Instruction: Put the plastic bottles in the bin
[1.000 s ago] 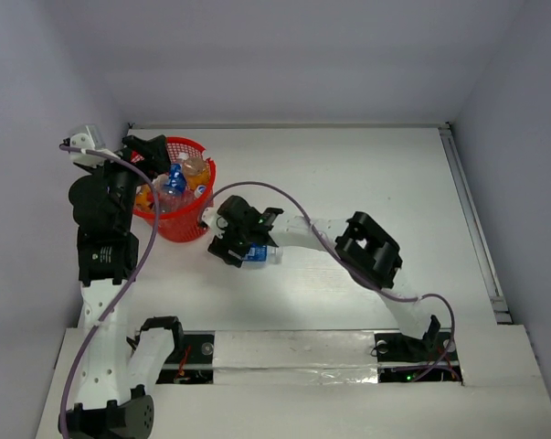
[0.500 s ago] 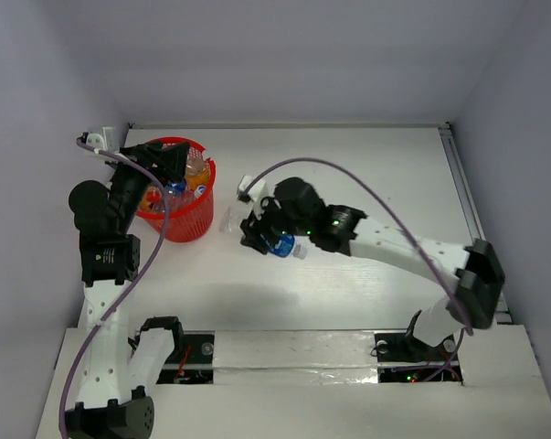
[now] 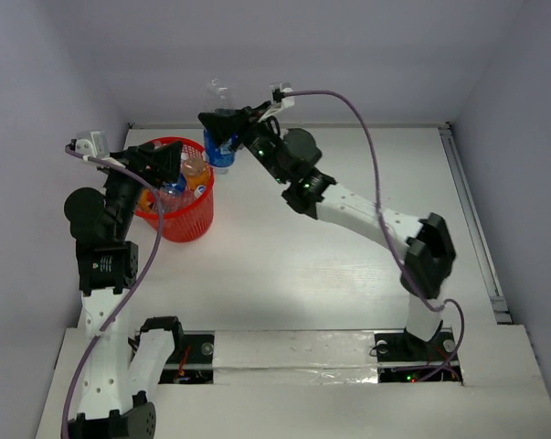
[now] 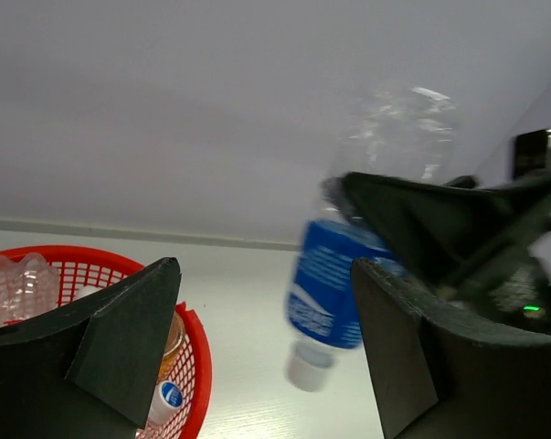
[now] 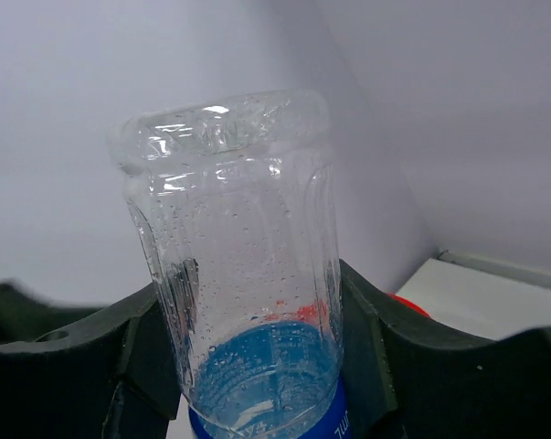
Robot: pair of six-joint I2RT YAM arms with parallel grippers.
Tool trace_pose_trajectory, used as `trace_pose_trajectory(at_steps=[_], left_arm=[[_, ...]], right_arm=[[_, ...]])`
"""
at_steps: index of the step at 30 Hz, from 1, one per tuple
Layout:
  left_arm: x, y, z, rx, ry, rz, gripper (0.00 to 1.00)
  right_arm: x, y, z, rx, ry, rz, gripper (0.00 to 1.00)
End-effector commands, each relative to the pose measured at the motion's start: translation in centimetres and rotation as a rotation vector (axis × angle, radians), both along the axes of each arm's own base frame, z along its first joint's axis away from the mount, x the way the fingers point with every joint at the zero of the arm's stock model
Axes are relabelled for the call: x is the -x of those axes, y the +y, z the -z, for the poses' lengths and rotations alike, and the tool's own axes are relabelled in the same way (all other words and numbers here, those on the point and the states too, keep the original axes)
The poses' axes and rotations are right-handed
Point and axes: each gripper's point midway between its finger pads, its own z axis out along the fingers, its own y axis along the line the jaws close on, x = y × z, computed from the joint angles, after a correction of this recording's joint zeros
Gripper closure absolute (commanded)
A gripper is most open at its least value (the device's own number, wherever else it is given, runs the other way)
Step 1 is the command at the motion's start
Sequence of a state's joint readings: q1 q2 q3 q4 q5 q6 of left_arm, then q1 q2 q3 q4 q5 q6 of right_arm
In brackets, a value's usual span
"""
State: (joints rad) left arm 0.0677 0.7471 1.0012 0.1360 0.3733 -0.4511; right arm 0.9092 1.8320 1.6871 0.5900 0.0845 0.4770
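Blue-labelled bottle (image 3: 221,154) gripped, cap down, by right hand (image 3: 225,124).

The white table (image 3: 348,274) bears the red mesh bin (image 3: 188,229), which stands upright near its far-left corner. The bin is under the left claw (image 3: 164,163) and just left of and below the right claw (image 3: 222,128), which grips a blue-labelled bottle (image 3: 222,152) in the air. A silvery rail (image 3: 469,215) runs along the table's edge, well to the right of both claws.
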Motion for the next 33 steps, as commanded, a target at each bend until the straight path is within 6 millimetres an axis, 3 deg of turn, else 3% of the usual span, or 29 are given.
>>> trace_pose_trajectory(at_steps=[1, 2, 3, 4, 5, 6, 8, 15, 18, 19, 21, 25, 26, 30, 31, 33], left_arm=[[1.5, 0.3, -3.2, -0.005, -0.080, -0.031, 0.27], [1.5, 0.4, -3.2, -0.008, -0.078, -0.037, 0.27], [1.6, 0.5, -3.4, -0.011, -0.083, -0.044, 0.27], [1.6, 0.2, -3.3, -0.012, -0.082, -0.034, 0.27], [1.7, 0.2, -3.4, -0.012, -0.083, -0.033, 0.27], [1.7, 0.1, -3.4, -0.014, -0.085, -0.028, 0.27], [1.8, -0.2, -3.4, -0.014, -0.085, -0.017, 0.27], [1.8, -0.1, -3.4, -0.015, -0.087, -0.019, 0.26], [1.9, -0.2, -3.4, -0.016, -0.088, -0.017, 0.26], [1.9, -0.2, -3.5, -0.016, -0.090, -0.016, 0.27], [1.9, -0.2, -3.4, -0.017, -0.090, -0.017, 0.26], [1.9, -0.1, -3.5, -0.020, -0.090, -0.024, 0.26], [1.9, 0.0, -3.5, -0.021, -0.089, -0.026, 0.26], [1.9, -0.1, -3.4, -0.021, -0.087, -0.023, 0.26], [1.9, 0.0, -3.4, -0.021, -0.089, -0.026, 0.26], [1.9, 0.0, -3.4, -0.018, -0.088, -0.030, 0.26]], right_arm=[[-1.3, 0.8, -3.8, -0.314, 0.057, -0.063, 0.70], [-2.3, 2.5, -1.7, -0.294, 0.078, -0.075, 0.70], [-1.9, 2.9, -3.4, -0.322, 0.048, -0.110, 0.70], [-2.2, 3.6, -3.1, -0.320, 0.057, -0.123, 0.70], [-3.0, 4.8, -1.5, -0.303, 0.076, -0.131, 0.70], [-2.4, 5.2, -2.9, -0.317, 0.045, -0.171, 0.71], [-2.0, 6.3, -2.5, -0.303, 0.040, -0.191, 0.71], [-2.2, 8.9, 0.6, -0.179, 0.029, -0.149, 0.71], [-2.3, 10.3, 3.2, -0.094, 0.023, -0.112, 0.71], [-2.3, 11.5, 5.2, -0.036, 0.029, -0.098, 0.71], [-2.3, 12.3, 6.0, -0.010, 0.027, -0.071, 0.71], [-2.4, 14.3, 10.3, 0.077, 0.056, -0.021, 0.69], [-2.5, 14.5, 11.2, 0.100, 0.077, -0.023, 0.68], [-2.7, 14.3, 11.4, 0.121, 0.058, 0.023, 0.65], [-2.8, 14.3, 10.5, 0.116, 0.057, 0.027, 0.64], [-2.8, 14.6, 11.6, 0.158, 0.088, 0.020, 0.61]])
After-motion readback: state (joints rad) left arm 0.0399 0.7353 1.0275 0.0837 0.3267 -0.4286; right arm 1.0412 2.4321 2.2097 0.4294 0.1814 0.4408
